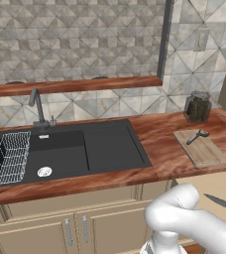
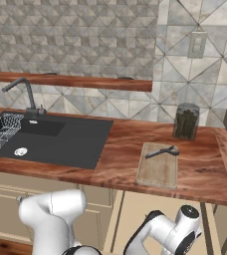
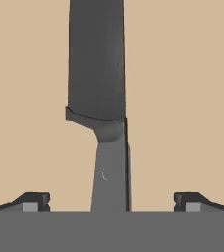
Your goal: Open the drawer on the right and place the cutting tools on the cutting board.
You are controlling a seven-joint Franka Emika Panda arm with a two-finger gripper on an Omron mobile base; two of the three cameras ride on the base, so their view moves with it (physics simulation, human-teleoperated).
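The drawer on the right looks already pulled out: in the left base view a slim dark-grey knife (image 1: 222, 202) lies on the pale beige floor of the open drawer (image 1: 211, 186), at the lower right of the frame, below the edge of the reddish wood counter (image 1: 159, 144). One cutting tool, a small dark-grey metal utensil (image 2: 161, 151), already rests on the light tan wooden cutting board (image 2: 158, 171), near its far end, in the centre right of the right base view. So I judge the step in hand to be picking up the knife that is left in the drawer.

In the hand view the jaws (image 3: 112, 201) stand as wide as they go, holding nothing. The knife runs straight up the middle of that frame: its grey handle (image 3: 110, 172) rises from the bottom centre, midway between the two dark fingertips (image 3: 35, 201), and the broader dark blade (image 3: 96, 59) continues to the top edge. Each fingertip is well apart from the handle, with bare drawer floor between.

To do this well, I would lower the hand straight down without drifting sideways, keeping the handle centred, and close across the handle rather than the blade. The knife lies flat, so the tips need to get down beside it before closing, or they may slide over it. How high the tips sit above the drawer floor I cannot tell.
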